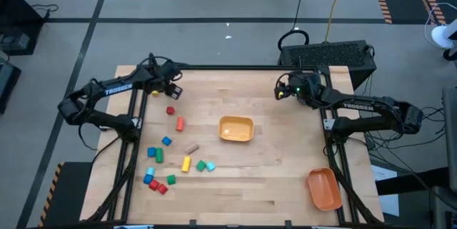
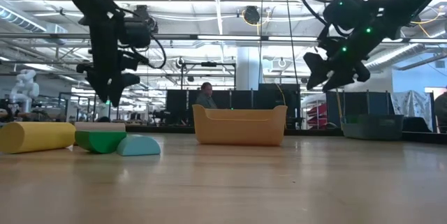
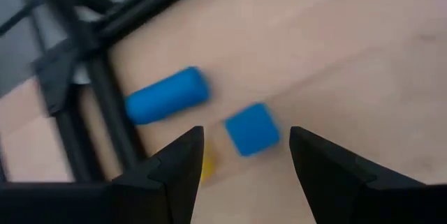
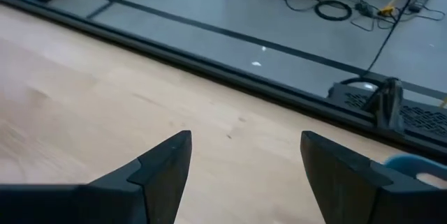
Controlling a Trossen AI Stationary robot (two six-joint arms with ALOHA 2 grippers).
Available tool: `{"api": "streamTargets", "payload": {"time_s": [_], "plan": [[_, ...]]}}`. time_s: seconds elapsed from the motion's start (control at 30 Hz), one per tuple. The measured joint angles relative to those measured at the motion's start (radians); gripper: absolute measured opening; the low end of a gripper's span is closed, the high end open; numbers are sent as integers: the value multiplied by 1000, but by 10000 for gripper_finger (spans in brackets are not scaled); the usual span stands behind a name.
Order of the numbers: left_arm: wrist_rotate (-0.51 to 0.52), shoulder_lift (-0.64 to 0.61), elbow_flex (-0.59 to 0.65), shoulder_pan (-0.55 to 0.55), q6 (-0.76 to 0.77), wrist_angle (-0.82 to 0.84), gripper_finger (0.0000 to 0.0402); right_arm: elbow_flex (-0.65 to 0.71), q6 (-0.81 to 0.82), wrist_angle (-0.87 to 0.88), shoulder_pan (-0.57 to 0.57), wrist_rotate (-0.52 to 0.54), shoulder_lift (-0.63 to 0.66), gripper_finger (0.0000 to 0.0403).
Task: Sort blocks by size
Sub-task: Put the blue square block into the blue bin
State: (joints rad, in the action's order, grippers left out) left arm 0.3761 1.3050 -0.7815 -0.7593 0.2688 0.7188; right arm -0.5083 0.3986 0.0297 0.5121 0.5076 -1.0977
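Observation:
Several blocks lie on the table's left half: a red cube, an orange cylinder, a yellow cylinder, and green, blue, cyan, tan and red ones near the front left. My left gripper is open at the far left, raised off the table. Its wrist view shows a blue cube between and beyond the fingers, a blue cylinder lying beside it, and a bit of yellow block. My right gripper is open and empty, raised at the far right.
A yellow bin stands at the table's middle and shows in the low view. An orange bin stands at the front right corner. The black frame rail runs close by the blue blocks. A person sits in the room behind.

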Motion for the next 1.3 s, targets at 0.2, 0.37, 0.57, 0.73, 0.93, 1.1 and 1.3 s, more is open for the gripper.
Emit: {"api": "streamTargets", "payload": {"time_s": [0.2, 0.37, 0.57, 0.73, 0.93, 1.1, 1.3], "plan": [[21, 81, 0, -64, -51, -41, 215, 0, -22, -50, 0, -48, 0, 254], [-47, 170, -2, -95, -90, -50, 215, 0, -43, -66, 0, -69, 0, 254], [-73, 202, -5, -98, -63, -95, 214, 0, -44, -69, 0, -69, 0, 254], [-119, 199, -3, -99, -59, -112, 215, 0, -45, -69, 0, -69, 0, 254], [-149, 180, -4, -96, -23, -117, 215, 0, -45, -69, 0, -68, 0, 254], [-162, 178, -3, -95, 14, -131, 215, 0, -45, -67, 0, -68, 0, 254], [-231, 179, -1, -72, 15, -185, 215, 0, -45, -64, 0, -68, 0, 254]]}}
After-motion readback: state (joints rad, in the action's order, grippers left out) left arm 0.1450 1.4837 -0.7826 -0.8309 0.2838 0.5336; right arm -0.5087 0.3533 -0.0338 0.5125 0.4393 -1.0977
